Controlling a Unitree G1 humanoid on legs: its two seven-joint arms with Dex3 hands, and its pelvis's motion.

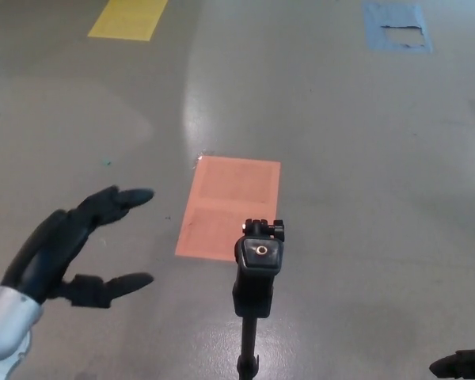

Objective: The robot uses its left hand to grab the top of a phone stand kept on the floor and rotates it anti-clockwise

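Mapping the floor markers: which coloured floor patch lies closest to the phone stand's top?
The salmon-orange rectangular patch, just behind the black phone stand; the yellow patch and blue patch lie far off.

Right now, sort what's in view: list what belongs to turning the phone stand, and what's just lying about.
Belongs to the job:
- phone stand, upright on the floor
- left hand, open, raised beside the stand, not touching it

Just lying about:
- orange floor patch
- yellow patch
- blue patch
- right hand, low at the frame edge

No readable text, labels or nos. anywhere I look: nothing on the phone stand (259, 269), nor on the coloured floor patches (229, 207) ahead.
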